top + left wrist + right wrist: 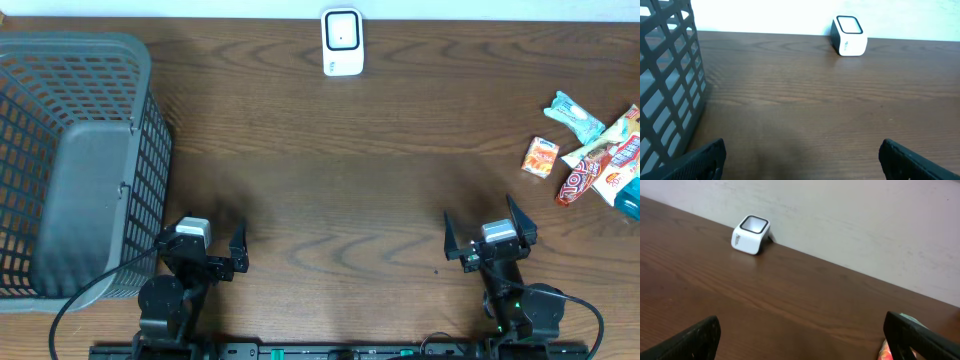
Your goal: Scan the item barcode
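**A:** Both arms were held up off the table at the near edge. The left gripper point(203, 245) had its jaws spread wide with nothing in them, and the right gripper point(483, 222) was the same, wide and empty.

**B:** And the goods?

**A:** The snack packets point(598, 150) were heaped at the right edge of the table point(350, 180). They were well apart from the white barcode scanner point(342, 42) at the far edge.

**B:** Where was the trouble likely to come from?

**A:** The heap itself, I reckoned. The packets overlapped, so a pinch on the red bar point(578, 182) could have dragged a neighbour along or lifted two at once. Glossy wrappers looked liable to slip. The outermost ones lay right at the edge, where a nudge might have sent them off. And whichever one got carried, its barcode could have faced away from the scanner's window.

**B:** Was there a safer pick?

**A:** The orange packet point(541, 157) lay just clear of the rest.

**B:** Anything in the way?

**A:** There was only bare wood between the heap and the scanner. The grey basket point(150, 150) stood beside the left arm, well off the right arm's route.
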Tool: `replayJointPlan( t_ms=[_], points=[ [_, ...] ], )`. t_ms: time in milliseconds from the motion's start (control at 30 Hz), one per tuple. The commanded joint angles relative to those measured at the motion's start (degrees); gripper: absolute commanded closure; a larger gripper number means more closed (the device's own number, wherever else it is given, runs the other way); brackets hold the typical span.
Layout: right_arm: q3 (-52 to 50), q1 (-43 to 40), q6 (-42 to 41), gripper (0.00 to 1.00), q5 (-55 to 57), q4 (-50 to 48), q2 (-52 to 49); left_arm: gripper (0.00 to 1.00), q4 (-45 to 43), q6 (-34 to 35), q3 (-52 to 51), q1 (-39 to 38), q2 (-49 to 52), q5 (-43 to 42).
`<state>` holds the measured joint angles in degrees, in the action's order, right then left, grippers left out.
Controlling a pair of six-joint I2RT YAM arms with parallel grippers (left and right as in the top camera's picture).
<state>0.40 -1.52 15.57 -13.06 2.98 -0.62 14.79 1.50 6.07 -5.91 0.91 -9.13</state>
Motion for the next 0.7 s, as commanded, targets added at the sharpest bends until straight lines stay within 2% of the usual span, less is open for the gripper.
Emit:
replayJointPlan(
  t_ms=[0,667],
  points=[
    [-0.09,0.76,-0.98,0.01,0.72,0.31,0.28,0.02,0.55,0.09,-1.25,-0.28,-0.31,-0.74],
    [-0.09,0.76,-0.98,0.01,0.72,0.31,0.28,0.02,0.57,-2.32,-1.25,-0.28,-0.83,1.86]
  ],
)
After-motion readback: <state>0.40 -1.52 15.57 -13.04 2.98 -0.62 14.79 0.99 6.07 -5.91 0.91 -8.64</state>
